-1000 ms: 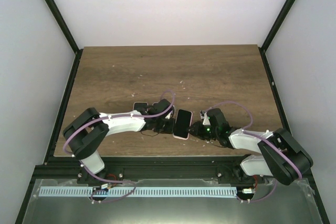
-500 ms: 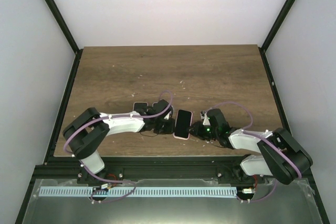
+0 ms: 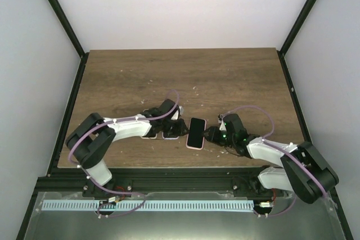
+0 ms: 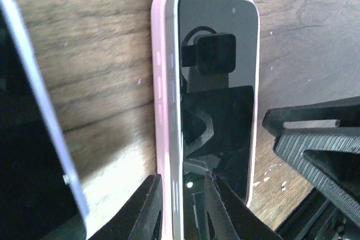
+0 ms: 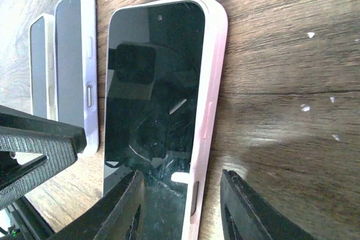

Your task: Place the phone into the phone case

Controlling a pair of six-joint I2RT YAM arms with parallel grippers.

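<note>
Between the two sets of jaws lies the phone (image 3: 196,132), face up, only partly seated in the pink phone case (image 5: 211,99), long axis stretching ahead of both. Equally near, the left gripper (image 4: 183,182) and right gripper (image 5: 181,175) each straddle a long edge, jaws slightly spread, pinching nothing.

The phone (image 3: 196,132) sits only partly in the phone case (image 5: 212,91) on the table (image 3: 225,77), between left claw (image 3: 182,130) and right claw (image 3: 211,135).

I'm seeing a glossy black glass face on the phone (image 5: 152,82) (it mirrors everything), and the phone case (image 5: 212,91) round it looks like smooth matt pink plastic. The table (image 3: 225,77) is matt, grainy wood.
</note>
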